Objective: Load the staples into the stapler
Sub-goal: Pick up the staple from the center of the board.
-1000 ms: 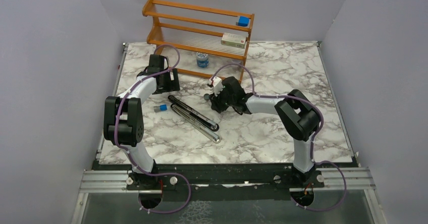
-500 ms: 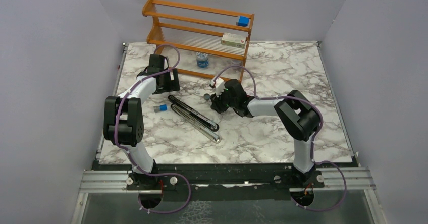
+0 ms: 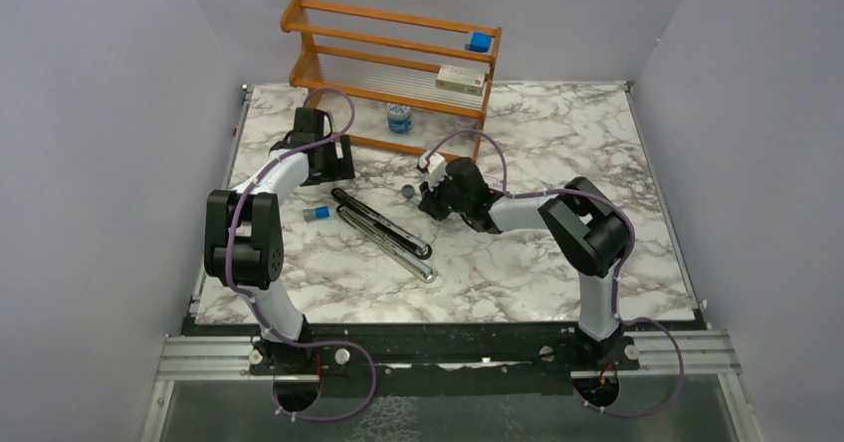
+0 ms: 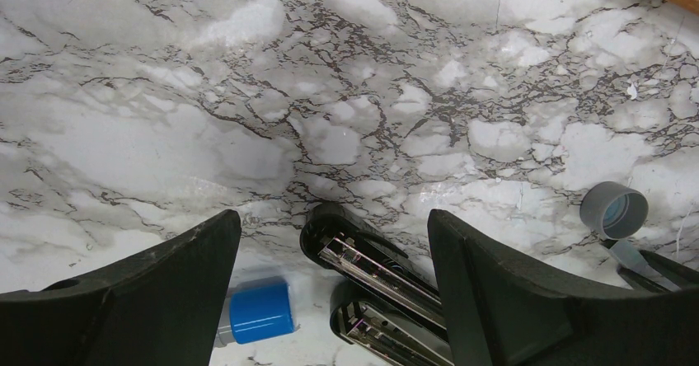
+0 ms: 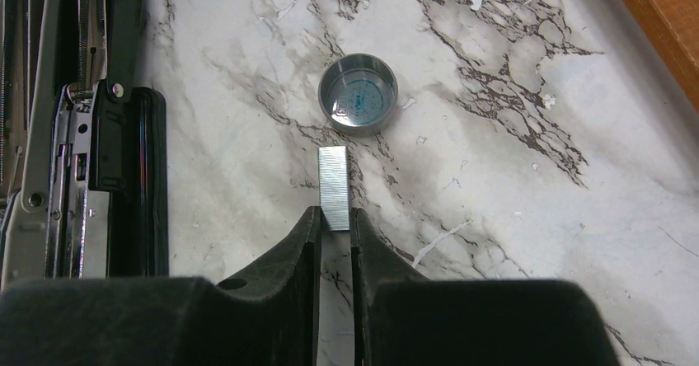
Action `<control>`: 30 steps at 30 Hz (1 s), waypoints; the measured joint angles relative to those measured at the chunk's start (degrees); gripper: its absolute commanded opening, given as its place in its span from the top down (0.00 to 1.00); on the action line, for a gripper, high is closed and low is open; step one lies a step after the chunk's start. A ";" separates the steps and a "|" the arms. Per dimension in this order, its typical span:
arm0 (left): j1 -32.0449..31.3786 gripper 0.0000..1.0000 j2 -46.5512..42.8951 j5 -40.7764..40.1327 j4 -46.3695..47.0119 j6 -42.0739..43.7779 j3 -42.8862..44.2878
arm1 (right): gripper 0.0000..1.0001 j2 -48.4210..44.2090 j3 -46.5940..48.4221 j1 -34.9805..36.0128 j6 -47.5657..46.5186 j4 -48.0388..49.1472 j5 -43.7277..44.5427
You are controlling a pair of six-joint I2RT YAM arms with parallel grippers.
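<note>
In the right wrist view, the right gripper [image 5: 334, 218] has its matte black fingers pinched close on the near end of the staples [image 5: 333, 180]. The staples are a flat, finely ribbed silvery strip at frame centre, just below a round grey cap [image 5: 358, 94]. The stapler [image 5: 91, 143], glossy black with a bright metal channel, lies hinged open along the left edge. In the left wrist view, the left gripper [image 4: 334, 218] is spread wide and holds nothing, with the stapler's rounded ends showing between its fingers. A small blue cylinder [image 4: 260, 310] sits at lower left on the veined marble-look table [image 4: 247, 69].

The right pincer [image 5: 334, 220] has closed in on the staples [image 5: 333, 180] beside a grey cap [image 3: 408, 191].
</note>
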 measured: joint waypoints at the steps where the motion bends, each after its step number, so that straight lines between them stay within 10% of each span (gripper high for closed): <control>1: 0.00 0.13 0.00 0.00 0.02 0.00 0.00 | 0.86 0.00 -0.04 -0.02 0.04 0.07 0.00; 30: 0.00 0.14 0.00 0.02 0.02 -0.02 0.00 | 0.88 -12.83 5.44 8.63 6.27 -26.71 6.21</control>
